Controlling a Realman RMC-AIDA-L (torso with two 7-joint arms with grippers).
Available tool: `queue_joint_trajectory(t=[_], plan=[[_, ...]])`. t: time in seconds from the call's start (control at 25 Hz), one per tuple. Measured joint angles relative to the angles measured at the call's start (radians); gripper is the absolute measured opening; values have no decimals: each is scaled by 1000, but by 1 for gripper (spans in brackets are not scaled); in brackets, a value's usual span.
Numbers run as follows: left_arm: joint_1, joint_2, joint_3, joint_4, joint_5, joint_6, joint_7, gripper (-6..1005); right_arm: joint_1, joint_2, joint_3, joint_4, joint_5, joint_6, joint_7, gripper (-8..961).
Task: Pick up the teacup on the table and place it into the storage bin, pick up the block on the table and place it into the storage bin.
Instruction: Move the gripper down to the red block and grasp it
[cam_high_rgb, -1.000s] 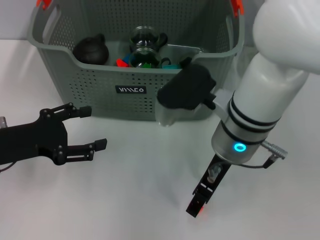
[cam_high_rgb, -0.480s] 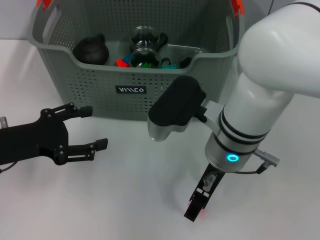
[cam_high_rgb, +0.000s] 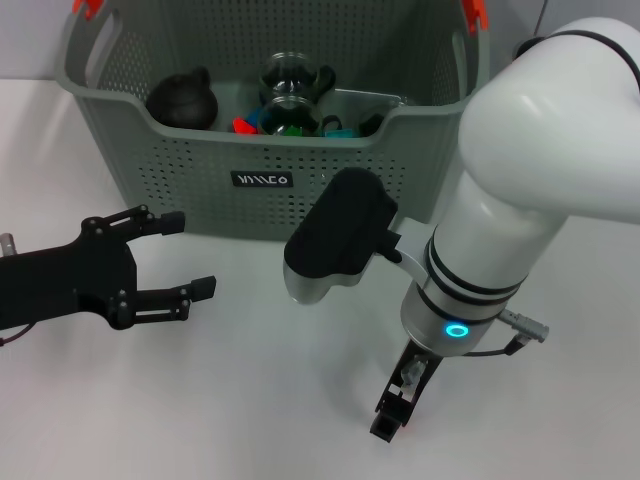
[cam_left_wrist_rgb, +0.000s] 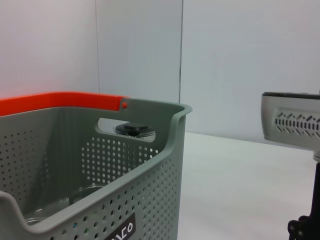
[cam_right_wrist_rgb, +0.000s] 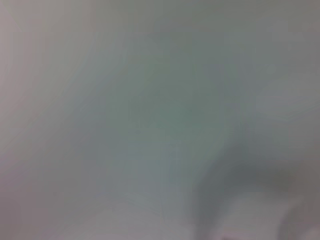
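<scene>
Right tool (cam_high_rgb: 388, 420) lower, near table (cam_high_rgb: 250, 400).

A bare test room or robot lab rather than a home: a plain white bench (cam_high_rgb: 250, 400) carries one grey-green perforated storage bin (cam_high_rgb: 200, 205) with orange handle clips. Behind the bin stand blank pale wall panels (cam_left_wrist_rgb: 225, 60) with a thin vertical seam, with no furniture or decoration near the bin.
</scene>
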Motion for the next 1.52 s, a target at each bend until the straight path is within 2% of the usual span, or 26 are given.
queue_joint_trajectory(t=[0.44, 1.08, 1.52], plan=[[0, 0, 0, 0, -3, -1, -2, 884, 0, 0, -31, -7, -4, 10, 0, 697], [0, -4, 0, 0, -4, -1, -2, 885, 0, 3, -56, -9, -1, 8, -8, 427], [0, -6, 0, 0, -4, -1, -2, 885, -2, 5, -81, -4, -4, 20, -4, 350]])
